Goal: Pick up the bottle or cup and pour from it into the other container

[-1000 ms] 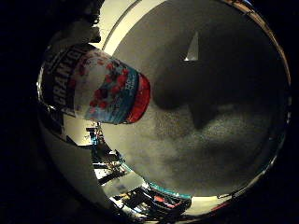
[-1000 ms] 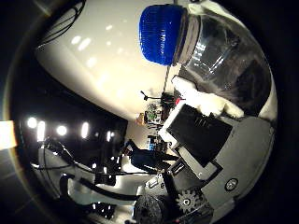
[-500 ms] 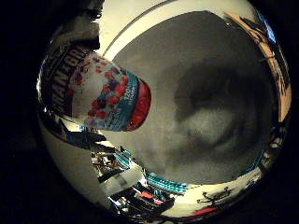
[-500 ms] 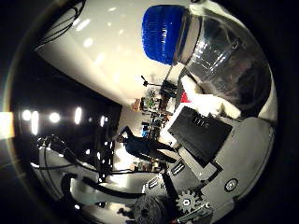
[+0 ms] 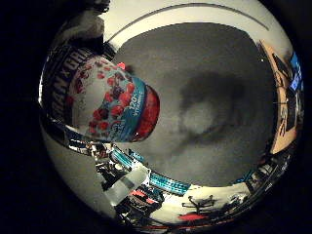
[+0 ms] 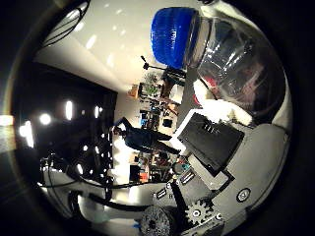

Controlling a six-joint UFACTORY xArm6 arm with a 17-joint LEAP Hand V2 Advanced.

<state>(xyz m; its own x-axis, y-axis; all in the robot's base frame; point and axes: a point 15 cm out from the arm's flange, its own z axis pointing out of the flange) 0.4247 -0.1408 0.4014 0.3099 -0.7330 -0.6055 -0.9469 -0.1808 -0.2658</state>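
Observation:
A clear plastic bottle with a berry-printed label (image 5: 107, 97) lies close against the palm and fills much of the right little finger side palm view, held above a grey table (image 5: 219, 58). Its shadow (image 5: 200, 112) falls on the table. The right thumb side palm view shows the bottle's blue cap (image 6: 175, 37) and clear shoulder (image 6: 236, 64), with the cap on. My hand (image 6: 221, 147) shows there as white and black parts pressed along the bottle.
Past the table's edge there are shelves and room clutter (image 5: 146, 185). The right thumb side palm view looks out at a dark room with ceiling lights (image 6: 44, 118) and a pale wall (image 6: 108, 49).
Both views have shifted, so the hand has moved with the bottle. The shadow now falls nearer the middle of the table. The bottle stays in the same place against the palm.

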